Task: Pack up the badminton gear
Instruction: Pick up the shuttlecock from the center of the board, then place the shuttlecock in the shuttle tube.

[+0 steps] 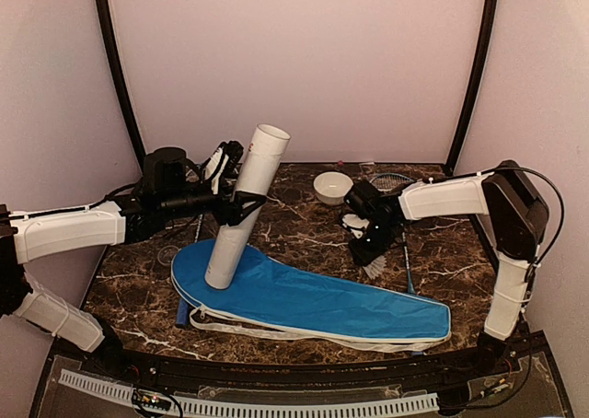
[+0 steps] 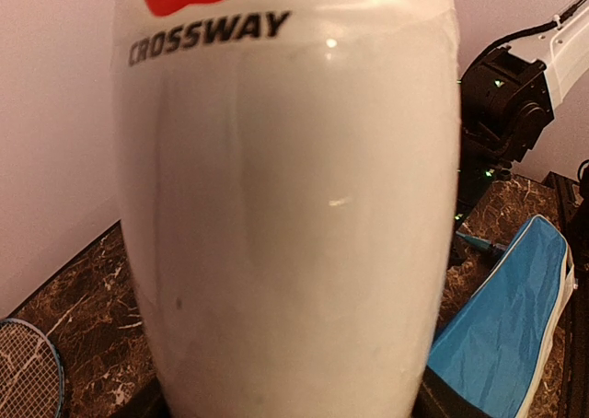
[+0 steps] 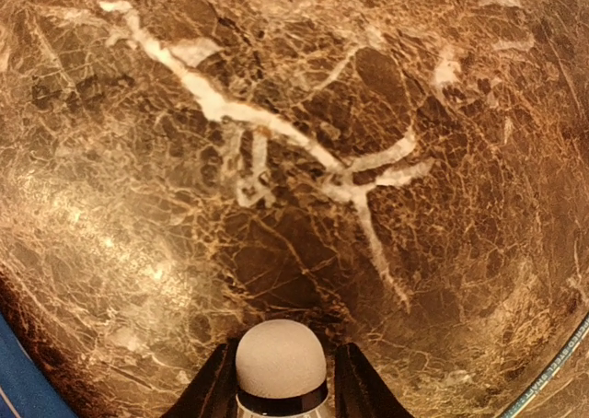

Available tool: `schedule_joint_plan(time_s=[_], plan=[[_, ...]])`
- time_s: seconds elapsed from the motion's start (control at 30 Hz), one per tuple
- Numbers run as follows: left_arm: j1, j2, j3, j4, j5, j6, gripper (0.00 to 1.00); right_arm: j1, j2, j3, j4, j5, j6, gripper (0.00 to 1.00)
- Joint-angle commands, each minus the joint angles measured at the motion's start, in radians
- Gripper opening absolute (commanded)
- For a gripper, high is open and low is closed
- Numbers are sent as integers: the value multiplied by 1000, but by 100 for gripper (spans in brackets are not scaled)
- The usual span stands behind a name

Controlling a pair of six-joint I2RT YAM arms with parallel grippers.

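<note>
Brown marble worktop (image 1: 304, 238), pale pink walls (image 1: 304, 59). Left jaws clamp the long white tube (image 1: 247, 206), tilted toward 1 o'clock, its foot over the blue racket cover (image 1: 313, 298) at 6. Right jaws pinch a shuttlecock (image 3: 281, 361) at 3 o'clock.

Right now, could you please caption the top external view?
Left gripper holds tilted white tube by blue racket cover; right gripper grips shuttlecock.

Left arm (image 1: 69, 229), right arm (image 1: 446, 197): white link shells, black joint housings, thin black cables looping alongside. Fingers (image 3: 213, 388) black, wedge-shaped. Small green LEDs (image 2: 498, 83) lit on right arm's black wrist block.
</note>
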Motion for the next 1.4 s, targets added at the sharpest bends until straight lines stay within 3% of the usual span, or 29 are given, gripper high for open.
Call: schedule_joint_plan(time_s=[0.0, 0.43, 0.67, 0.8, 1.17, 1.37], plan=[[-3, -42, -4, 18, 10, 15, 68, 5, -6, 27, -4, -18, 11, 33], [-22, -66, -8, 20, 15, 20, 68, -20, -323, -92, 189, -114, 149, 21], [-95, -79, -13, 24, 20, 20, 68, -18, -618, -173, 449, -274, 320, 19], [-144, -70, -19, 30, 25, 20, 68, 3, -717, -169, 586, -286, 394, 18], [-189, -66, -22, 33, 47, 20, 68, 196, -717, -170, 1087, -155, 454, 19], [-188, -65, -22, 31, 49, 22, 68, 263, -636, -127, 1202, -119, 437, 18]])
